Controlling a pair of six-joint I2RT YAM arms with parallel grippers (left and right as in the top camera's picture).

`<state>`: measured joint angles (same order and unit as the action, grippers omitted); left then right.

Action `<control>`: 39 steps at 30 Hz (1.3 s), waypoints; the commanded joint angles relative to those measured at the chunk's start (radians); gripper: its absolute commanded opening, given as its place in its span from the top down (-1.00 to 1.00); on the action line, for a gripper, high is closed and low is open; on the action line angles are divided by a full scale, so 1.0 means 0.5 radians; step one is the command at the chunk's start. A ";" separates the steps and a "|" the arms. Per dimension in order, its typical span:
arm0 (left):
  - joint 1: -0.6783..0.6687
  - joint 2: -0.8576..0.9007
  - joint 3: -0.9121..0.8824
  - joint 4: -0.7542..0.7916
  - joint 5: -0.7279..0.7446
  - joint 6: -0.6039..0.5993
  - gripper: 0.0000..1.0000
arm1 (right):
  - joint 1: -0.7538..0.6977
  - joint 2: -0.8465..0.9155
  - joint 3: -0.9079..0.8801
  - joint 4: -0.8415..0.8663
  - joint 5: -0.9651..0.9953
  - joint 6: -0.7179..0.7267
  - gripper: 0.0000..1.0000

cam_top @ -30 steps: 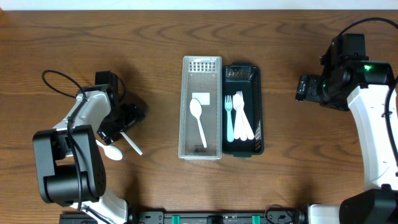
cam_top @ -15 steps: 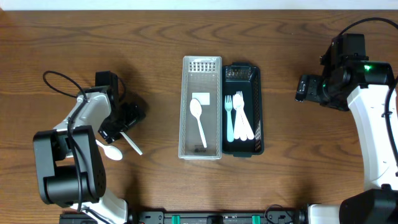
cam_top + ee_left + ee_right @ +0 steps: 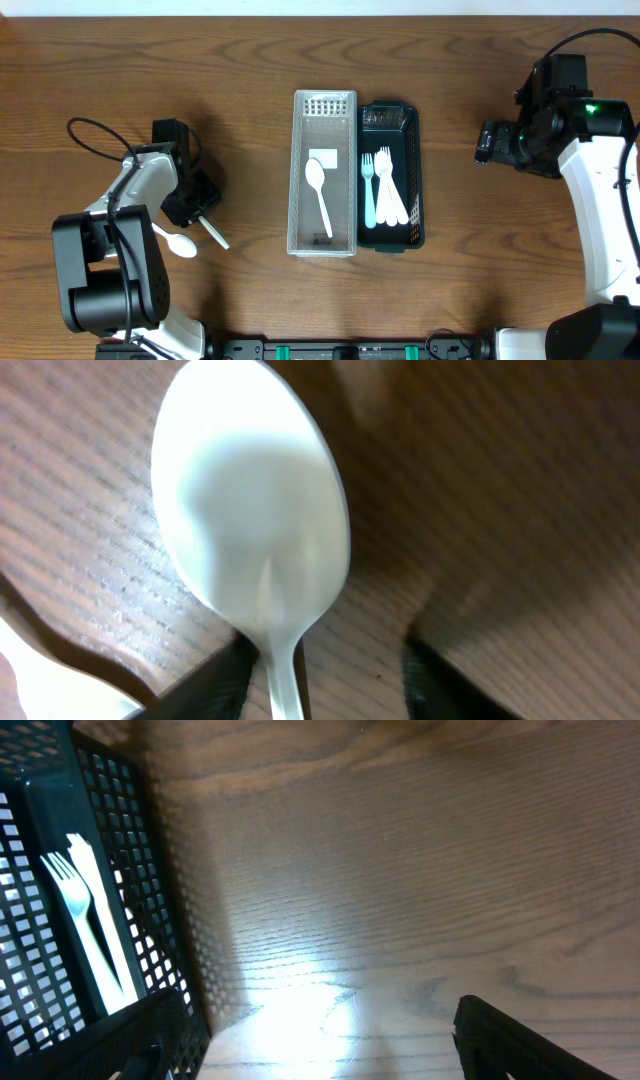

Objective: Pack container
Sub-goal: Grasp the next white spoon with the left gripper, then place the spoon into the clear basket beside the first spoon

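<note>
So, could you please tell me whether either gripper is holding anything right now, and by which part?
The left gripper is still closing on a white plastic spoon's handle, just below the bowl. The right gripper holds nothing.

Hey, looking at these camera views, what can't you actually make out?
- Overhead: the left gripper covers the handle of a white spoon, so the space between its jaws is hidden.
- Left wrist: only that spoon's bowl shows; the bottom edge cuts off its handle, and a second white piece is cropped at the corner.
- Overhead: the right gripper is too small and dark to read its jaws.
- Right wrist: the black basket is cut by the left edge.
</note>
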<state>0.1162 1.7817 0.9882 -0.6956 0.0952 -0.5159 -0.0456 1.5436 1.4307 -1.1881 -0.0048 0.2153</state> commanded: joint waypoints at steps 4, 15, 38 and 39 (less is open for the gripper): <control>0.001 0.058 -0.077 -0.011 0.057 0.021 0.32 | -0.015 -0.002 0.001 -0.002 -0.008 -0.024 -0.79; 0.001 0.057 -0.076 -0.011 0.057 0.022 0.89 | -0.015 -0.002 0.001 -0.002 -0.007 -0.024 -0.79; -0.961 -0.742 0.745 -0.652 -0.222 0.211 0.89 | -0.013 -0.002 0.001 -0.001 -0.008 -0.029 -0.79; -1.031 -0.744 0.753 -0.641 -0.247 0.183 0.89 | -0.013 -0.002 0.001 -0.001 -0.008 -0.029 -0.78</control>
<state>-0.3305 1.4101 1.3518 -1.0042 0.0330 -0.4149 -0.0456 1.5436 1.4307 -1.1881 -0.0048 0.2153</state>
